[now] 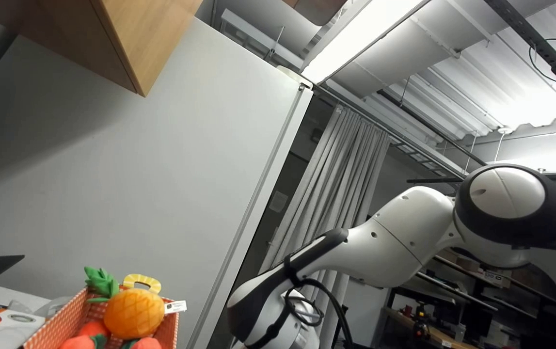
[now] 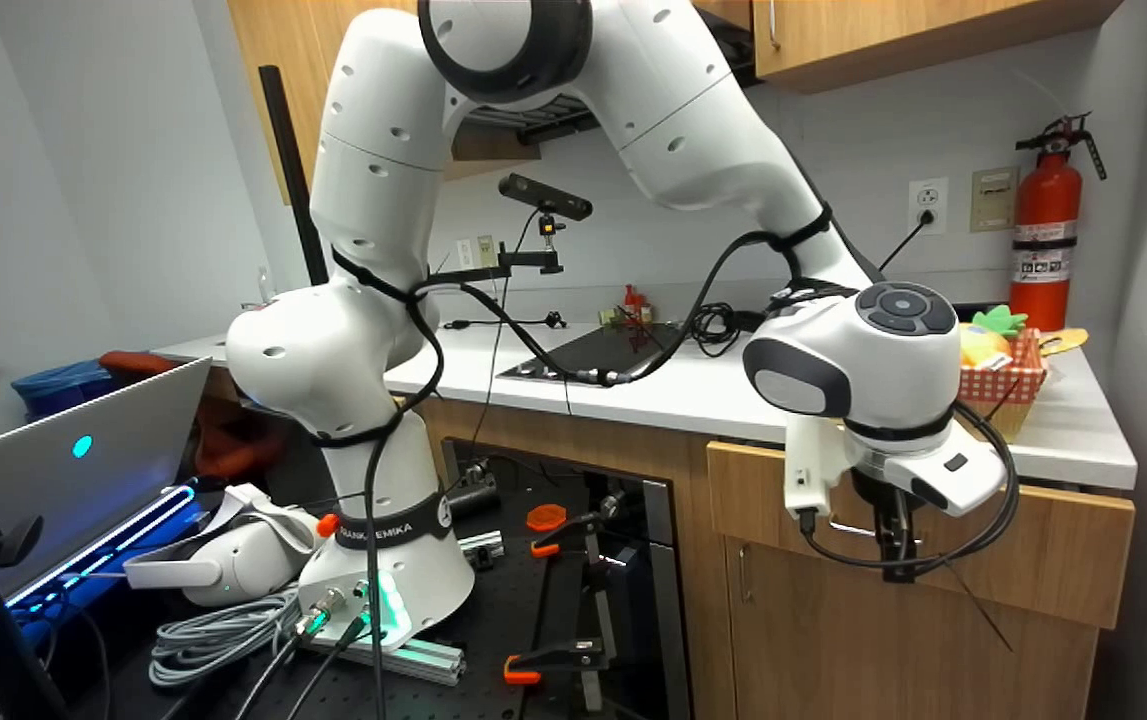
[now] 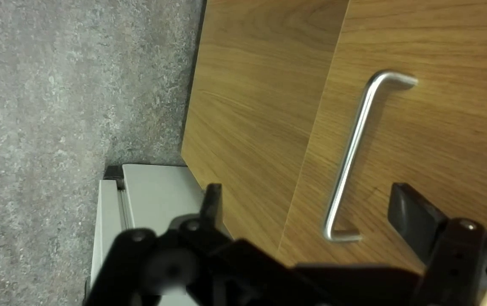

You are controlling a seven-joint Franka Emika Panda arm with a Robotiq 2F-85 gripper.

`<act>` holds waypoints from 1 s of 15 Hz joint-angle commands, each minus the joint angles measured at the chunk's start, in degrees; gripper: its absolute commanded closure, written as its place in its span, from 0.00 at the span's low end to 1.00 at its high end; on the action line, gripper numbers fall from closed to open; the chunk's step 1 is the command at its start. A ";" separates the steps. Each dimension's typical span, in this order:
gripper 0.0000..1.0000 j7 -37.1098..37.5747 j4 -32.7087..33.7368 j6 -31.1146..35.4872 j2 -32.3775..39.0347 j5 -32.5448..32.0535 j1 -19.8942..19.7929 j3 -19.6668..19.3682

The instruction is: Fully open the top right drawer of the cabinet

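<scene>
In the wrist view the Robotiq gripper (image 3: 311,208) has its two fingers (image 3: 415,221) spread wide and grips nothing; the metal bar handle (image 3: 355,140) shows between them, touching neither. In an exterior view the top right drawer (image 2: 1063,555) lies directly under the white countertop (image 2: 1083,430) (its front seems to jut out slightly past the wooden cabinet door (image 2: 833,640) below)

The counter (image 2: 673,402) carries a cooktop (image 2: 593,350) — and a checkered basket (image 2: 991,384).
</scene>
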 commanded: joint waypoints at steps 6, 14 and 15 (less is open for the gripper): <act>0.00 -7.50 2.96 2.15 6.28 5.32 -4.53 4.16; 0.00 -8.20 4.55 2.36 8.67 4.58 -5.70 4.29; 0.00 -8.20 4.36 2.23 8.44 4.45 -5.92 4.12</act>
